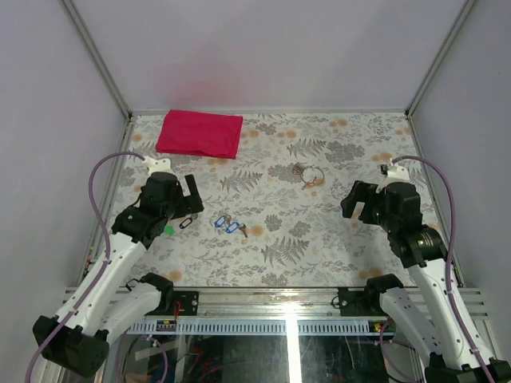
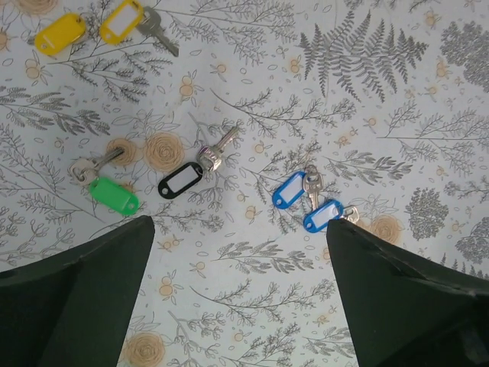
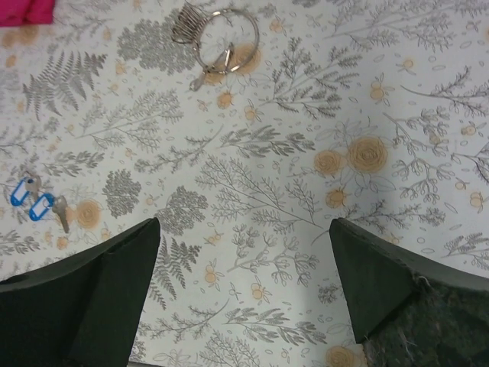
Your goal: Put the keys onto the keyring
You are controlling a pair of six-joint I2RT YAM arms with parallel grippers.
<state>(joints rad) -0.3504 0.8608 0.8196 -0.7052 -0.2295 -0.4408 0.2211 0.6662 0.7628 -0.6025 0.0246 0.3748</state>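
- Left gripper (image 2: 241,223): jaws spread wide, nothing held.
- Keys (image 2: 321,215): two blue heads lying flat, touching, at 1 o'clock in left wrist view.
- Keyring (image 3: 189,25): lying loose, 11 o'clock in right wrist view, well apart from keys.
- Right gripper (image 3: 244,223): wide open, empty.

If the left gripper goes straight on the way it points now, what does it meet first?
Probably bare tablecloth between the black-tagged key and the blue keys, though depth is unclear.
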